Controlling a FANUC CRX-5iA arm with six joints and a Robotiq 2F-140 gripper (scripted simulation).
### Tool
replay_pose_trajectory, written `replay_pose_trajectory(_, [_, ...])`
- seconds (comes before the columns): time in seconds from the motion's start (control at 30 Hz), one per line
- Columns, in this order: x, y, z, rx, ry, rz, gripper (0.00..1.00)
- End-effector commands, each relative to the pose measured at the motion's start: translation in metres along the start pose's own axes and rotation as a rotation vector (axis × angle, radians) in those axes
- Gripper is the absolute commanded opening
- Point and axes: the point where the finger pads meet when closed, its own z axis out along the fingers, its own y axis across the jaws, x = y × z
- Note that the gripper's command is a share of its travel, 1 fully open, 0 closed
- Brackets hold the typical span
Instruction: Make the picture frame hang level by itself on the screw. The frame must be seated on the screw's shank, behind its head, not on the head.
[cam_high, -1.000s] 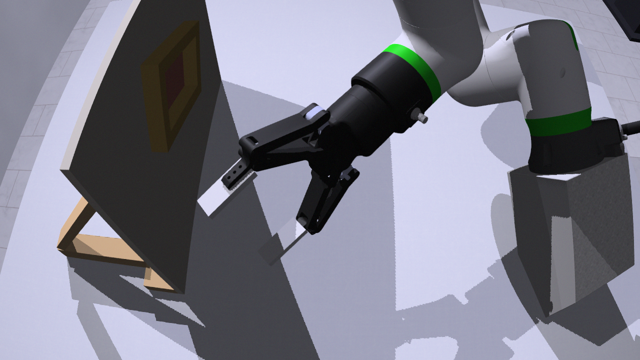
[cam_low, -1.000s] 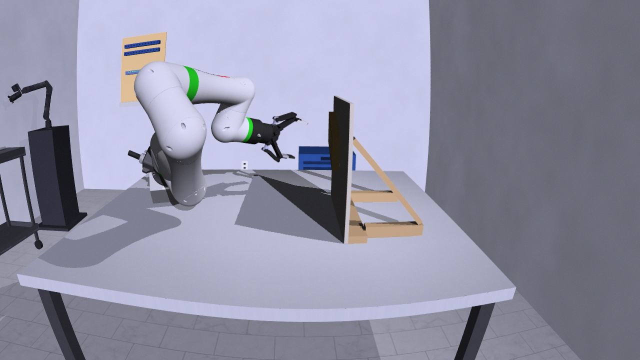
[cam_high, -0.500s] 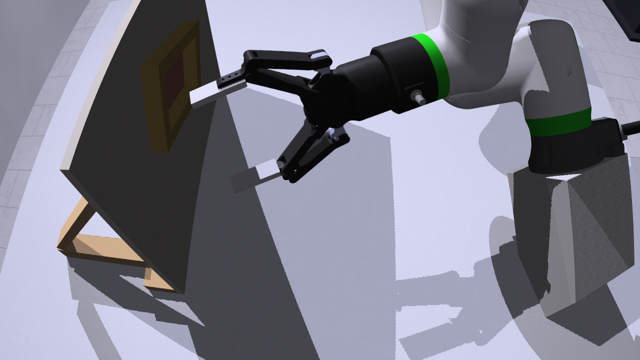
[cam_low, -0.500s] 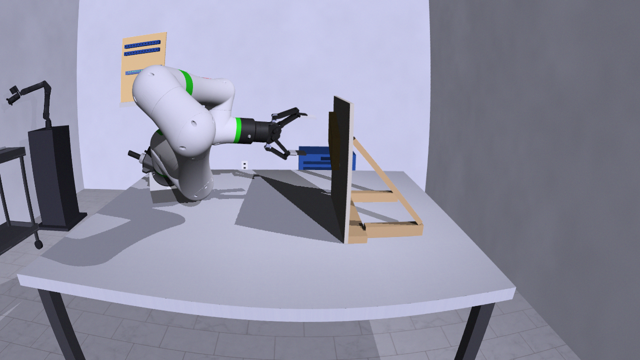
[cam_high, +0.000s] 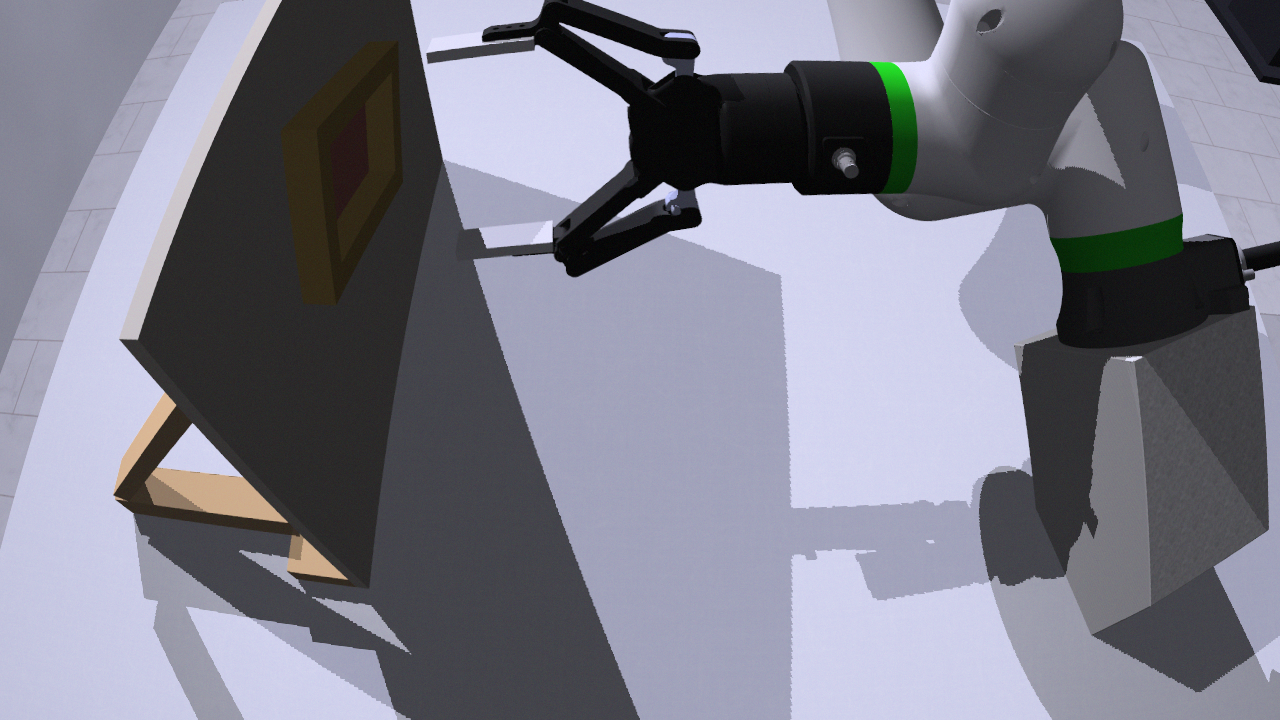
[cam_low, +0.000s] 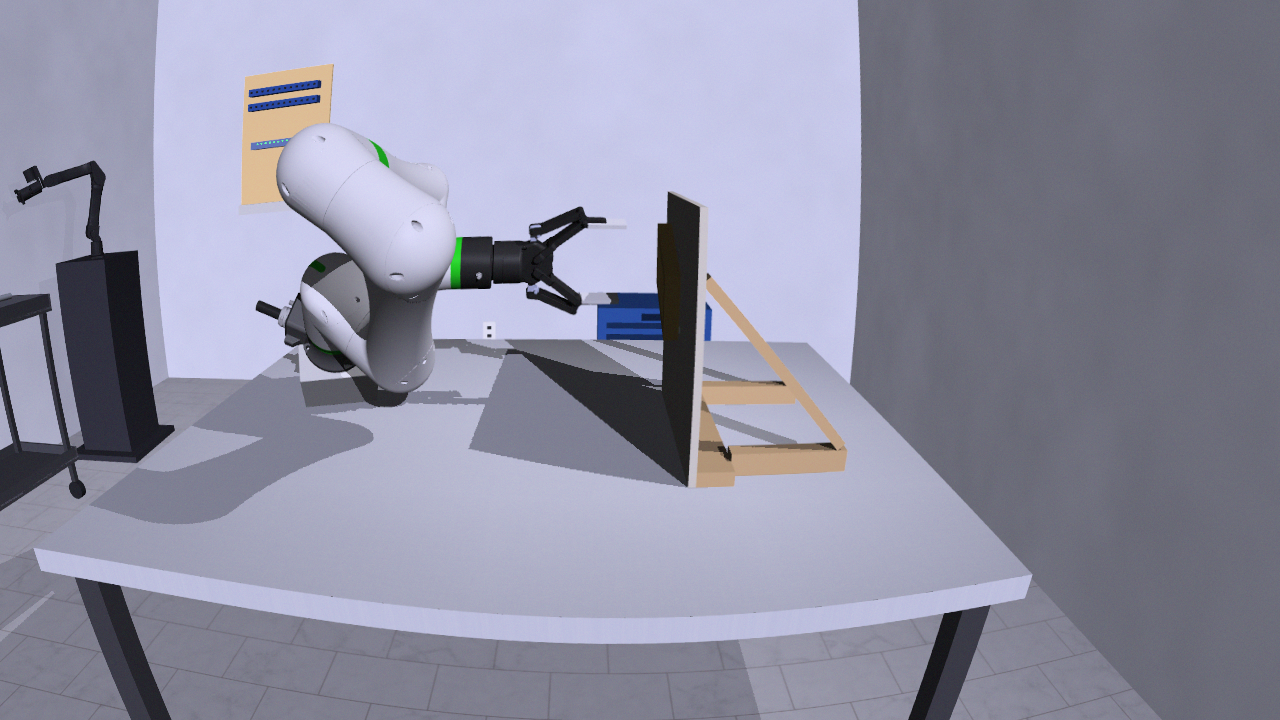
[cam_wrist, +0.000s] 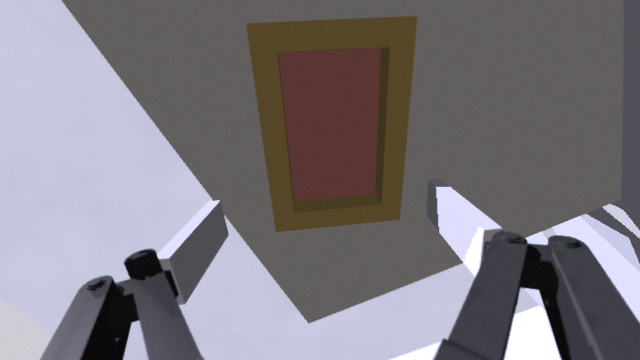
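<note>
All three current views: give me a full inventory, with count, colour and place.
Picture frame: one, ochre, at the board's face
Picture: one, dull red, inside the frame
Board: one, dark-faced, upright on the table
Stand: one, tan, behind the board
Table: one, pale, underneath
Panel: one, tan, back wall
Outlet: one, white, back wall
Cabinet: one, blue, beyond the table
Pedestal: one, black, left, carrying a black jointed mount
Cart: one, black, far left
Screw: not visible
Arm: one, white with green bands, facing the board
Gripper: one, black with pale pads, jaws open, before the board
</note>
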Motion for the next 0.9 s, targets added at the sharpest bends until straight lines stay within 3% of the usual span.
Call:
replay_pose_trajectory(0.0, [0.008, -0.007, -0.004, 0.022, 0.026, 0.011, 1.0])
replay_pose_trajectory(0.37, [0.032, -0.027, -0.014, 0.084, 0.09, 0.047, 1.0])
replay_pose_trajectory(0.87, [0.037, -0.031, -0.016, 0.099, 0.104, 0.055, 1.0])
